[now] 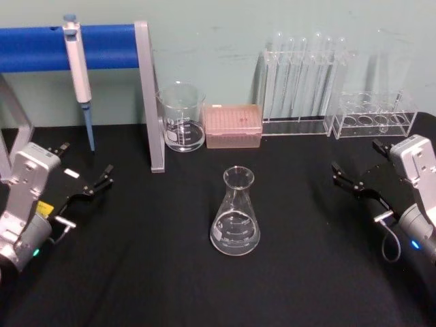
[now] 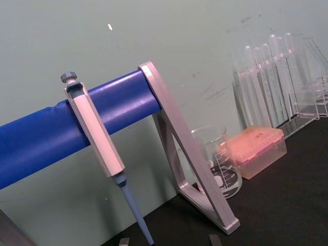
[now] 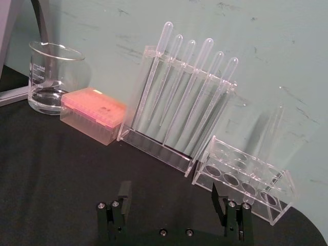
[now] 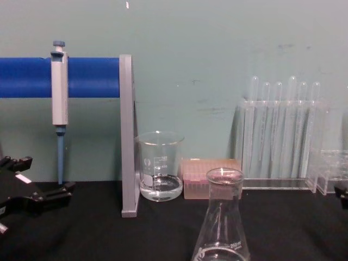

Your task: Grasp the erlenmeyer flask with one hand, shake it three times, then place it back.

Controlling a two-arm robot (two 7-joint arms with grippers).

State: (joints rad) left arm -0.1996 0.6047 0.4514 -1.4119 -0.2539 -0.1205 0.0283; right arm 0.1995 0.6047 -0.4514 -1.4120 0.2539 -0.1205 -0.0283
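The clear erlenmeyer flask stands upright on the black table, about midway between the two arms. In the chest view, the flask rises near the bottom centre. My left gripper rests at the table's left, well apart from the flask, open with nothing between its fingers; the chest view shows this gripper at the left edge. My right gripper sits at the table's right, also open and holding nothing. In the right wrist view its fingers stand wide apart above bare table.
Behind the flask stand a glass beaker holding some liquid and a pink tip box. A clear rack of test tubes and a tube rack are at the back right. A pipette hangs on the blue stand bar at the back left.
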